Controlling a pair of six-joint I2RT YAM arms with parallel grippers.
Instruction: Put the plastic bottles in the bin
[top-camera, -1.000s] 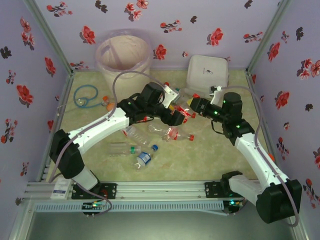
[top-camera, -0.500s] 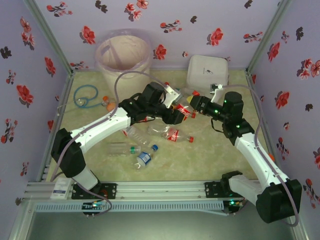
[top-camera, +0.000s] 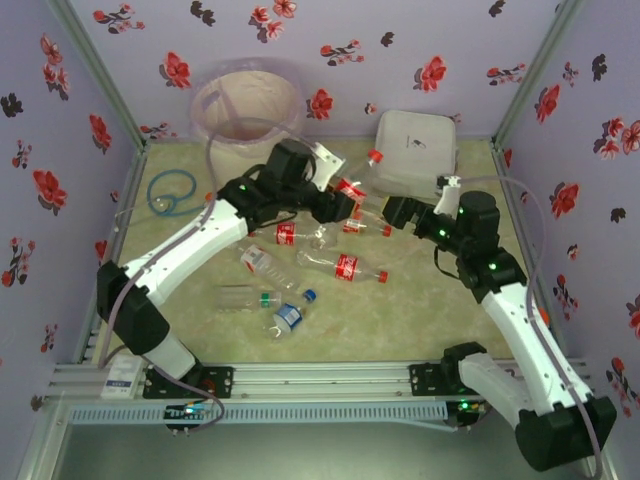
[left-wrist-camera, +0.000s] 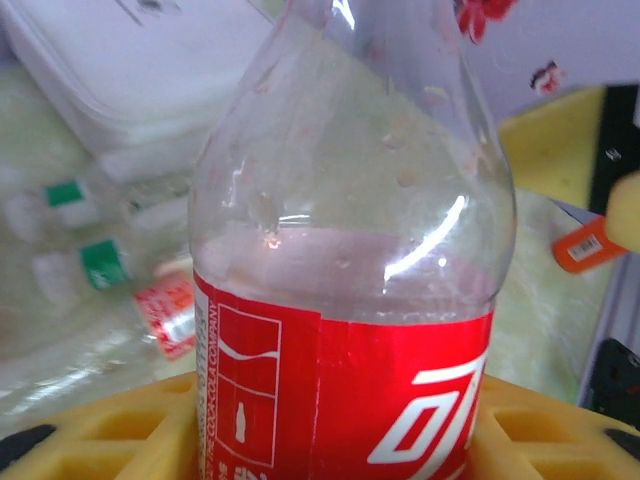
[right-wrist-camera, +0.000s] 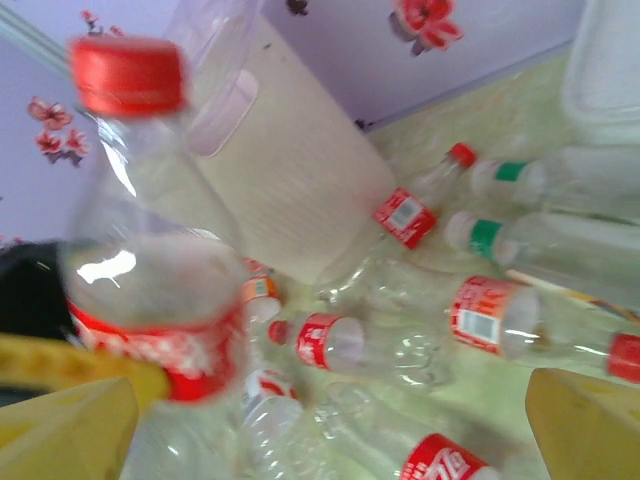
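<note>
Red-labelled bottle (left-wrist-camera: 340, 300), label bearing a white boxed outline of a contour bottle, large white strokes cut off, not legible; lying bottle (right-wrist-camera: 440, 462), white script fragment on red, unreadable

Left gripper (top-camera: 338, 203) grips a tilted red-capped bottle (top-camera: 360, 176) just left of a white box (top-camera: 415, 140); other bottles (top-camera: 340, 266) lie on the table (top-camera: 420, 305).

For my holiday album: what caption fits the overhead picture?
Left tool grips a red-capped plastic bottle above scattered bottles; right tool open nearby, bin waiting behind.
</note>
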